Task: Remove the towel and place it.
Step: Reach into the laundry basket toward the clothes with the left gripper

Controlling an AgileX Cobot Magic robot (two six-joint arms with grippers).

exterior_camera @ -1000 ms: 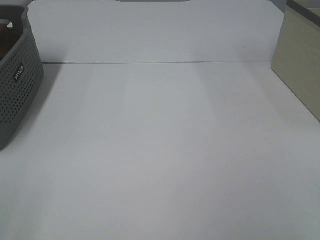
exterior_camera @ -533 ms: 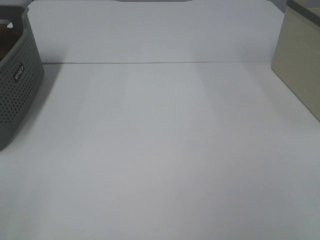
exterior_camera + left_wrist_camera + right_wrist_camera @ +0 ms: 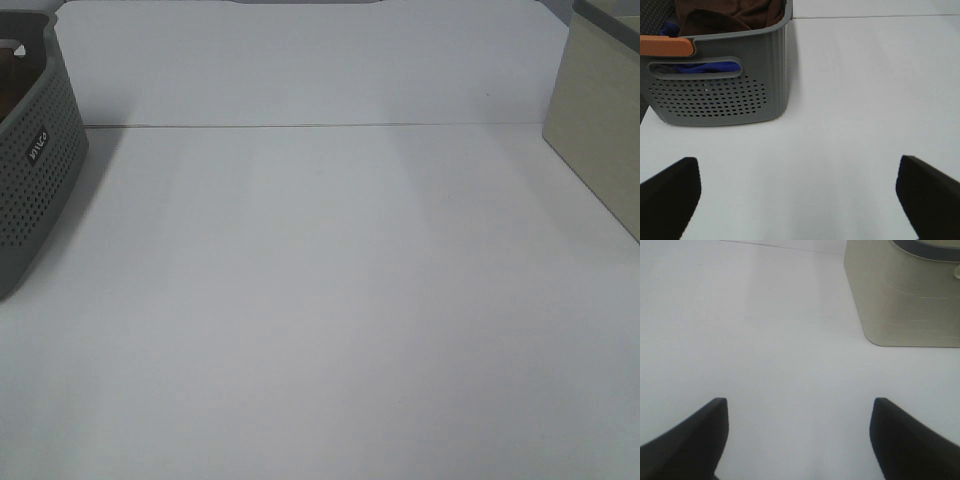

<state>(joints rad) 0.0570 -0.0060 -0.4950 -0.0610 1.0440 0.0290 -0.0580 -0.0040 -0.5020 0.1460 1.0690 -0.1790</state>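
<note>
A grey perforated basket (image 3: 35,190) and a beige bin (image 3: 600,130) sit at opposite table (image 3: 330,300) sides.

Pretty plain setup here: a white table (image 3: 330,300) is taking up nearly the whole view, and a second white table section (image 3: 300,60) is lying right behind it, meeting it at a thin dark seam (image 3: 320,125). Soft, even light is washing over everything, leaving faint paler streaks.

Plain white matte worktop (image 3: 330,300), seen from above. Carries a grey perforated plastic basket (image 3: 35,190) standing upright at the far left edge, and a beige smooth-walled rectangular bin (image 3: 600,130) at the far right, well apart from each other.
</note>
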